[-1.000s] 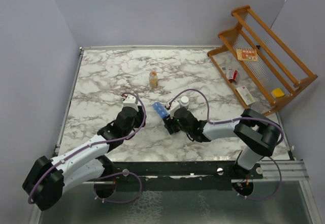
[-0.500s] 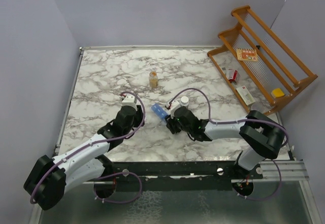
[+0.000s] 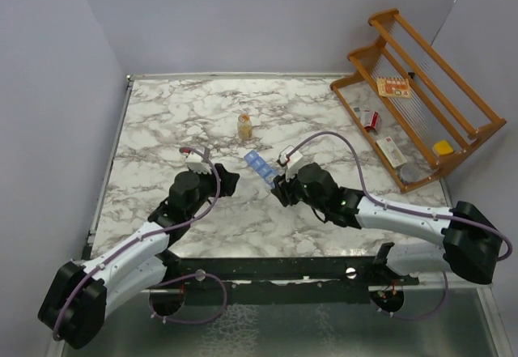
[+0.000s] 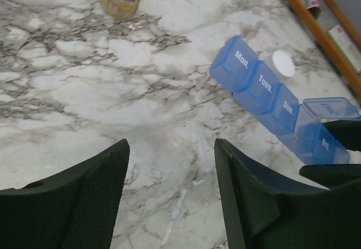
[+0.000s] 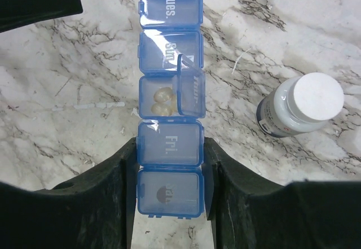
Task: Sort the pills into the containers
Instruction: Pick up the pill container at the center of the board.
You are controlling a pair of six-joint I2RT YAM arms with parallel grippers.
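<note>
The containers are one blue translucent strip of day-marked compartments held above the marble table. They show in the top view and the left wrist view. One lid stands open over two pale pills. A dark round shape shows through the end lid. My right gripper is shut on the strip, a finger pressed against each side of the last two compartments. My left gripper is open over bare marble, left of the strip, with nothing between its fingers.
A whitish bottle with a white cap stands just right of the strip. An amber bottle stands farther back, near the table's middle. A wooden rack with small boxes fills the back right corner.
My left gripper has opened wider and risen a little. The right gripper has closed on the strip, and its arm has stretched out to the right.
</note>
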